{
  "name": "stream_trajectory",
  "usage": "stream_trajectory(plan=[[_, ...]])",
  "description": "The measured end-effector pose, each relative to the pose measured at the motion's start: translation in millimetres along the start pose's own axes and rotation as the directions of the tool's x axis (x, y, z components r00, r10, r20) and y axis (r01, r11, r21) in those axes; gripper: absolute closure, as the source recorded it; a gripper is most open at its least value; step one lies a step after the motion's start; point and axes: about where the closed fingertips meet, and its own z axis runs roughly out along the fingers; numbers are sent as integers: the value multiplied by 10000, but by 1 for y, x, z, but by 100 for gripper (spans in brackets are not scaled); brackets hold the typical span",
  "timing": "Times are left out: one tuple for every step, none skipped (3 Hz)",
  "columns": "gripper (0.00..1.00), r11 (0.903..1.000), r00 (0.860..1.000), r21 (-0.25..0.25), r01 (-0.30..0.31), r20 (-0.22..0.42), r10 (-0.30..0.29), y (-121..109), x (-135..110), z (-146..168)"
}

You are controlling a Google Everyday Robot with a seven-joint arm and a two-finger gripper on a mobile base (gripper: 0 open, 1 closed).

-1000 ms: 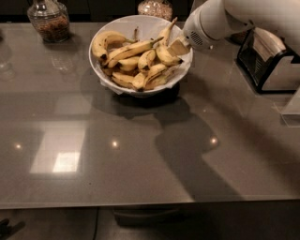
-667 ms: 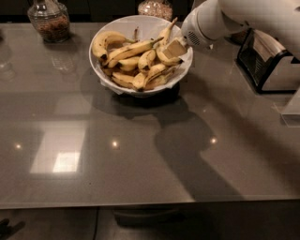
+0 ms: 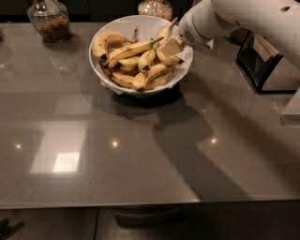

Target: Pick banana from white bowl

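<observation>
The white bowl (image 3: 108, 83) stands at the far middle of the grey counter, heaped with several yellow bananas. My gripper (image 3: 171, 47) reaches in from the right and sits low over the right side of the heap, inside the rim. A plump curved banana (image 3: 169, 59) with a dark tip lies directly under it. Another strongly curved banana (image 3: 105, 42) lies at the bowl's left side, and a long slim one (image 3: 131, 48) lies across the middle. The white arm (image 3: 206, 21) hides the bowl's far right rim.
A glass jar (image 3: 48, 21) with dark contents stands at the far left, and another jar (image 3: 155, 8) stands behind the bowl. A dark box-shaped appliance (image 3: 262, 58) stands at the right. The counter's front edge (image 3: 140, 202) runs along the bottom.
The arm has shifted only slightly. The gripper stays low over the right side of the banana heap, and the bananas have not visibly moved.
</observation>
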Motion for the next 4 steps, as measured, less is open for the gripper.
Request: stream_trajectory(plan=[[45,9997,9997,-68,-230,-84,230,-1,1,12],[44,9988,9991,-254,-420,-121,418,3,-3,19],[44,9969,9980,-491,-622,-152,615,11,-10,23],[45,9953,9969,-616,-742,-324,723,19,-9,27]])
